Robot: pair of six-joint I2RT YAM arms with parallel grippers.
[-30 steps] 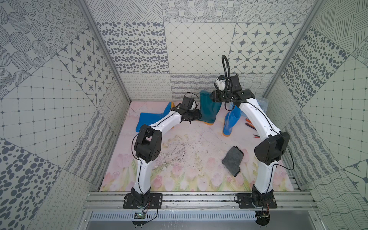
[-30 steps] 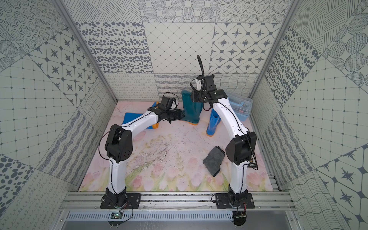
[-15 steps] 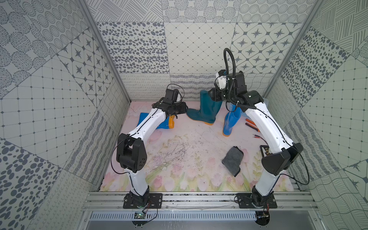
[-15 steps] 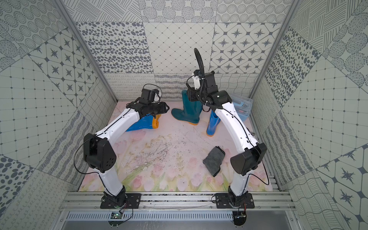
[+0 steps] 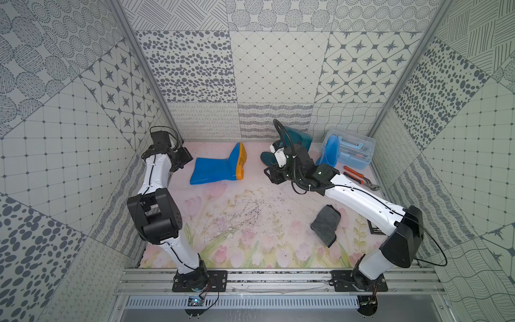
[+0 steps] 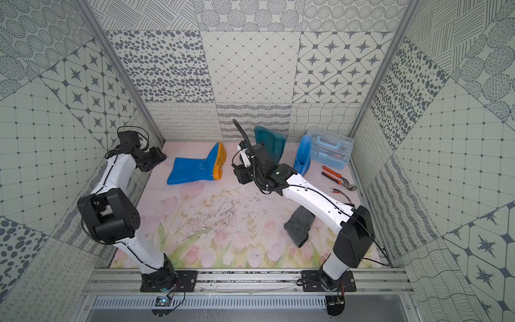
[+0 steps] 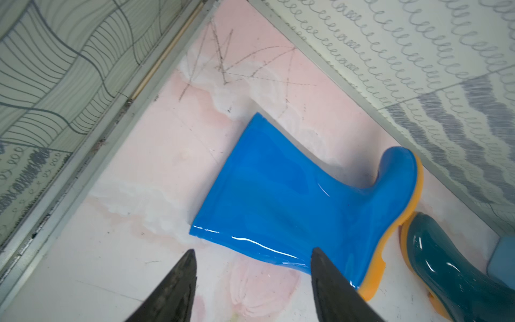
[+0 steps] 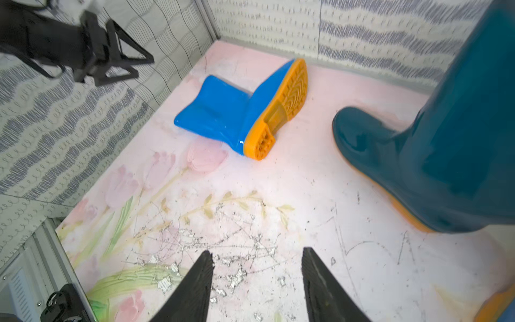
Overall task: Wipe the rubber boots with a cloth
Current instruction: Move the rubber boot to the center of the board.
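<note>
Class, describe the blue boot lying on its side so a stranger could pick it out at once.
Find the pink flowered mat at the foot of the back wall. Along its rear edge stand a dark teal boot and a blue boot; left of them is the second blue boot. Only it lies on its side, orange sole showing.

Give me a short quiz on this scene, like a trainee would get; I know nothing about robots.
1. True or false: a gripper holds the grey cloth.
2. Which boot lies on its side? A) the teal boot B) the blue boot nearest the left gripper C) the blue boot beside the toolbox.
3. How many rubber boots are on the floral mat?
Key: 1 false, it lies loose on the mat; 2 B; 3 three.
</note>
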